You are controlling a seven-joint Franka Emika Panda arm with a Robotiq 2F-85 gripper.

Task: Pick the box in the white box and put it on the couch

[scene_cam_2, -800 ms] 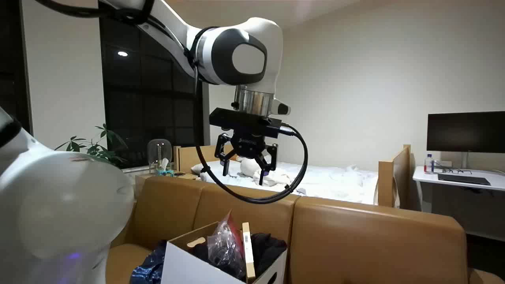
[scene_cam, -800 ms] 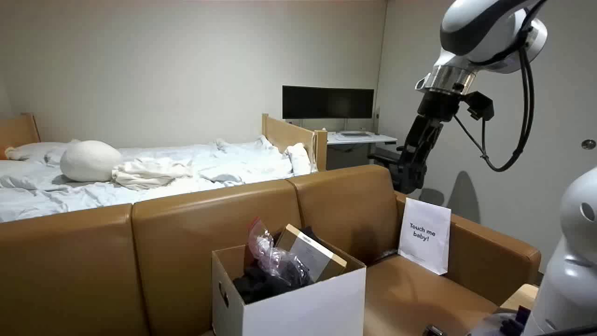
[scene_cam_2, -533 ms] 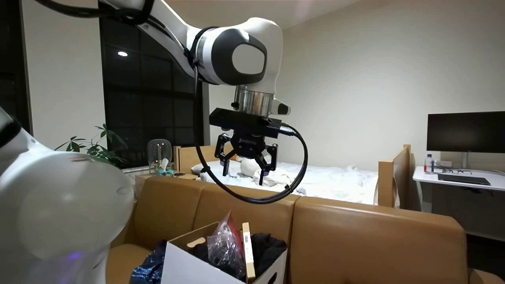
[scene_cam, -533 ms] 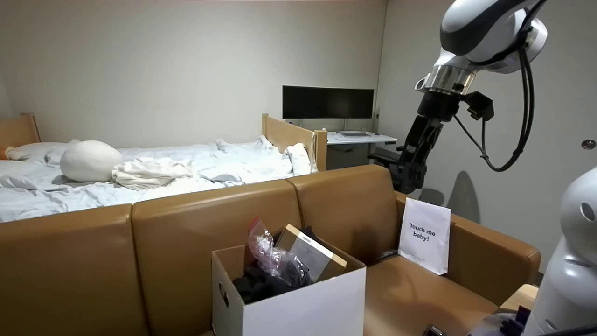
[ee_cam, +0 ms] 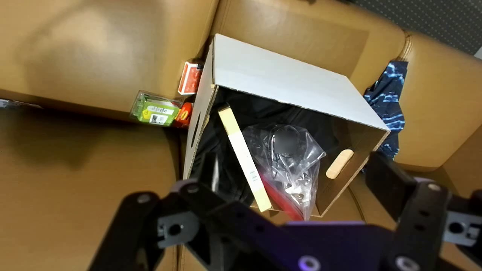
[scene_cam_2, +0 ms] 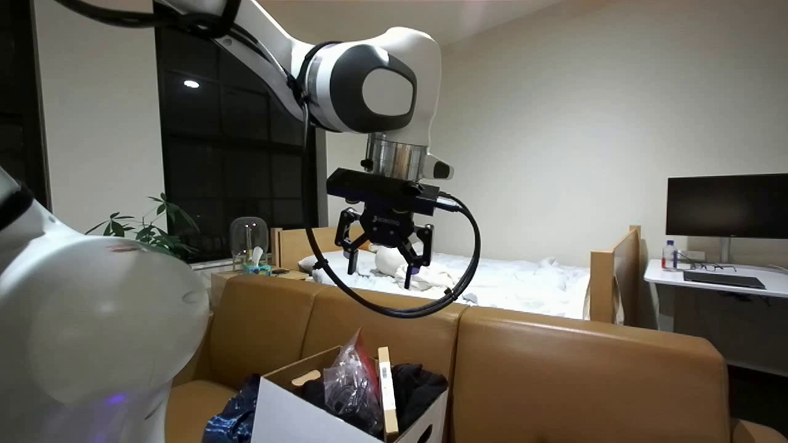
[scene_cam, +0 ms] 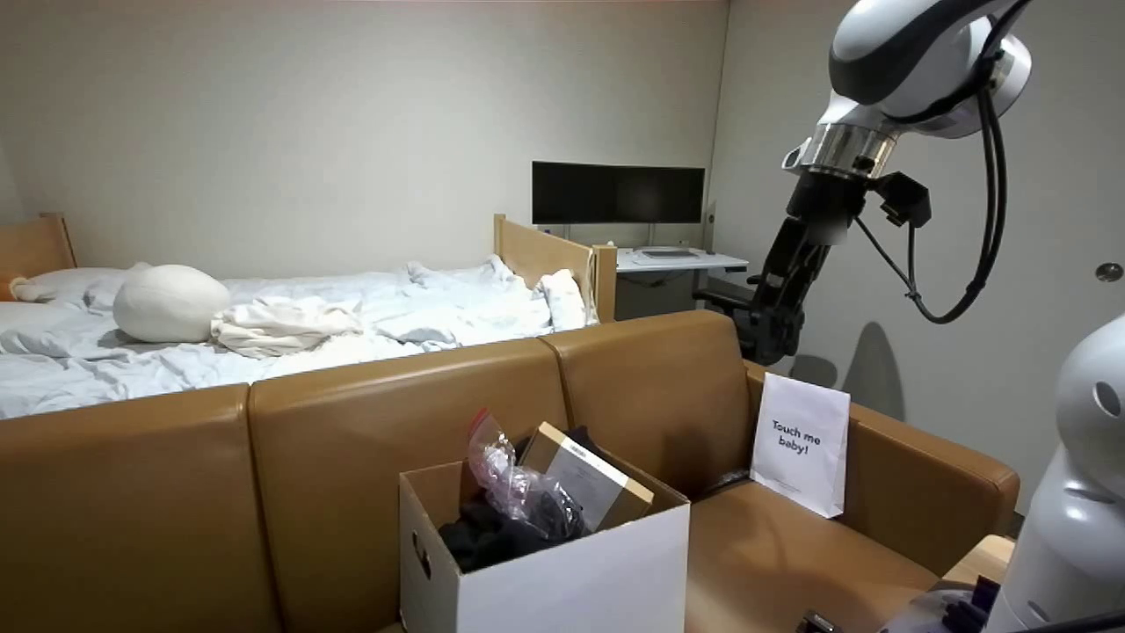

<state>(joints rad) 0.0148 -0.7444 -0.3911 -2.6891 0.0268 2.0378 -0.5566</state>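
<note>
The box (scene_cam: 587, 482) is flat, with tan and whitish edges and a brownish and whitish face. It stands tilted on edge inside the white box (scene_cam: 576, 580), its top end above the rim. It also shows in an exterior view (scene_cam_2: 387, 394) and in the wrist view (ee_cam: 244, 160). The white box (ee_cam: 293, 81) rests on the tan couch (scene_cam: 404, 396). My gripper (scene_cam_2: 380, 275) is open and empty, high above the white box and apart from it. In the wrist view the fingers (ee_cam: 299, 177) are spread wide, one on each side of the opening. The box's lower part is hidden.
A clear plastic bag with a red edge (ee_cam: 290, 162) and dark cloth (ee_cam: 263, 107) lie beside the box. A blue patterned cloth (ee_cam: 388, 105), a green package (ee_cam: 156, 111) and a red card pack (ee_cam: 190, 78) lie around the carton. A white printed card (scene_cam: 800, 444) leans on the armrest.
</note>
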